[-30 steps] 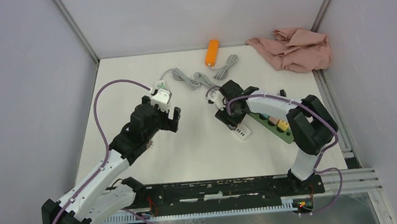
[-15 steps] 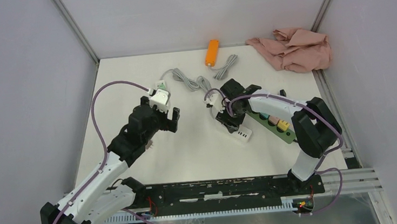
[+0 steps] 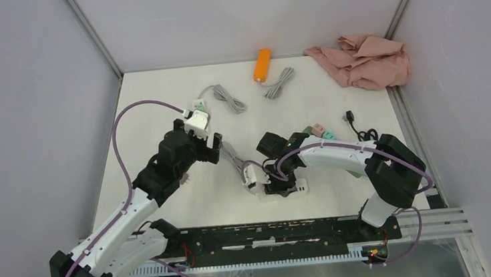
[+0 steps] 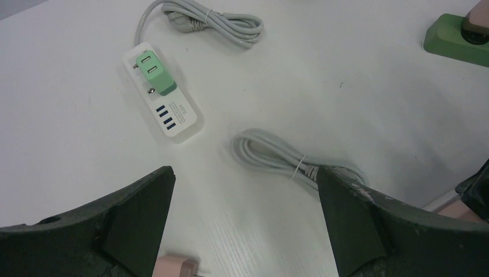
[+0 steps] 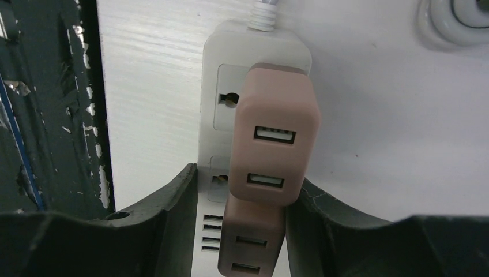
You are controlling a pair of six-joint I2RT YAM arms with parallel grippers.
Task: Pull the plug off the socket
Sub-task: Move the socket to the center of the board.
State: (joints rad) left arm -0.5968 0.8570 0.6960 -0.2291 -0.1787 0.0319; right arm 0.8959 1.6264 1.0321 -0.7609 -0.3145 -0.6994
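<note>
Right pincer [image 5: 245, 179] is narrowed onto the long sides of the white plastic power strip [image 5: 230, 52]. Its fingers [image 5: 173, 202] sit flush on the strip body, not on a plug. Between them is the lower pink square USB charger plug [image 5: 254, 236]. Just past the tips is the upper pink USB charger plug [image 5: 277, 135]. Both are seated. The strip lies near the middle of the white surface [image 3: 158, 92], close to the black base rail [image 3: 271, 233].

Handling, my read:
- The plug is a light, rigid plastic block with smooth faces and rounded corners, so it's slippery. Likely only prong friction holds it.
- The strip is light too and will lift with the plug unless pinned.
- Grip the two flat side faces, low, and pull straight out with no twisting.

Left pincer [image 4: 243, 173] is wide, holding nothing, hovering over a coiled grey cable [image 4: 297, 167].

No real containers here, only other strips. The white USB strip [image 4: 173, 115] carries a green adapter [image 4: 153, 72]. On the green strip [image 4: 455, 43] there are pink and teal plugs.
</note>
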